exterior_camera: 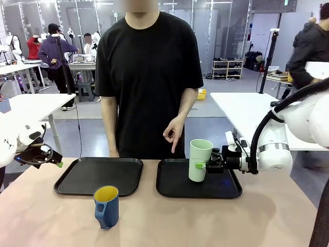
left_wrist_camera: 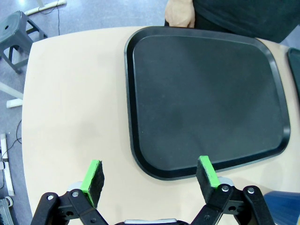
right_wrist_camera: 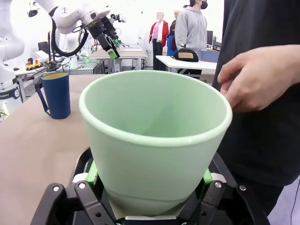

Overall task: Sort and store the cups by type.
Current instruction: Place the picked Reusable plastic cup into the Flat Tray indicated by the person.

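**Operator:** Report right end effector status.

**Unit:** My right gripper (exterior_camera: pixel 201 166) is clamped on the pale-green tumbler (exterior_camera: pixel 199 153). It comes in at the tumbler's 3 o'clock side in the front view. Both green pads press the lower wall, one on each side, as my right wrist view confirms. The tumbler is upright, mouth up, over the middle of the right tray (exterior_camera: pixel 226 188). I cannot tell whether its base touches the tray floor.

**Operator:** Report left end effector status.

**Unit:** My left gripper (left_wrist_camera: pixel 149 174) is spread wide with nothing between its pads. It hangs above the table (exterior_camera: pixel 205 221), near the left tray (left_wrist_camera: pixel 206 93). In the left wrist view one pad sits over bare tabletop, and the other over the tray's rim.

**Operator:** Locate the second cup.

**Unit:** The dark-blue mug (exterior_camera: pixel 106 207) stands upright on the bare tabletop. It is at 6 o'clock from the left tray, just beside the tray's near rim. Its handle points to 7 o'clock in the front view, and its yellow inside is visible.

**Operator:** Report the person's position.

**Unit:** The person stands at the far edge of the table. One hand (exterior_camera: pixel 174 135) hangs at 10 o'clock from the tumbler's rim, near it but apart. The other hand (left_wrist_camera: pixel 179 13) is at the far rim of the left tray.
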Robot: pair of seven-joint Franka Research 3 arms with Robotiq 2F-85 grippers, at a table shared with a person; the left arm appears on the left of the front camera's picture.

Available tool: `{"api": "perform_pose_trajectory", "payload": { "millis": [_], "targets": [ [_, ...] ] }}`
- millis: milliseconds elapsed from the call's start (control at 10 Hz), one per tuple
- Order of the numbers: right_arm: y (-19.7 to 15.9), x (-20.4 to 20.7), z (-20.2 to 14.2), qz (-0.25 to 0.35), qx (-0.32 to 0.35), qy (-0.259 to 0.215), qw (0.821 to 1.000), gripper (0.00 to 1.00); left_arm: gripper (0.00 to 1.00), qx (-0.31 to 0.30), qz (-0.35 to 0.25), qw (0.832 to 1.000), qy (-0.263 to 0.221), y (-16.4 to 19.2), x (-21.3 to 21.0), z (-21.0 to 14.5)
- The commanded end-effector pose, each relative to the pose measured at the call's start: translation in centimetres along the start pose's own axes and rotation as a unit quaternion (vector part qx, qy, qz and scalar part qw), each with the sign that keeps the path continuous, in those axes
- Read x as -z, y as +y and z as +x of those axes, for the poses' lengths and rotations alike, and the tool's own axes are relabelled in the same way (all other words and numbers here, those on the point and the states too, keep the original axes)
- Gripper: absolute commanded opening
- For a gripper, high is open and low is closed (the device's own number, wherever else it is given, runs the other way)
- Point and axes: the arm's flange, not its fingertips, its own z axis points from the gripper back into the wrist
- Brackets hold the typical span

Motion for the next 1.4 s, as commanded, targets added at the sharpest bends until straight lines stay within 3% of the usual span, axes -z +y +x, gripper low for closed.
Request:
{"api": "perform_pose_trajectory", "payload": {
  "millis": [0,600,800,1300],
  "targets": [
    [-0.6,0.7,-0.3,-0.013,-0.008,0.003,1.0,0.87,1.0,0.0,0.0,1.0,-0.001,0.0,-0.1,0.1],
    [-0.3,0.9,-2.3,-0.009,0.009,0.015,1.0,0.87,1.0,0.0,0.0,1.0,-0.001,0.0,-0.1,0.1],
    [-0.2,0.8,-2.6,-0.011,0.015,0.018,1.0,1.0,1.0,0.0,0.0,1.0,-0.001,0.0,-0.1,0.1],
    [-0.2,0.2,-3.2,-0.022,0.041,0.052,0.998,1.0,1.0,0.0,0.0,1.0,-0.001,0.0,-0.1,0.1]
  ]
}}
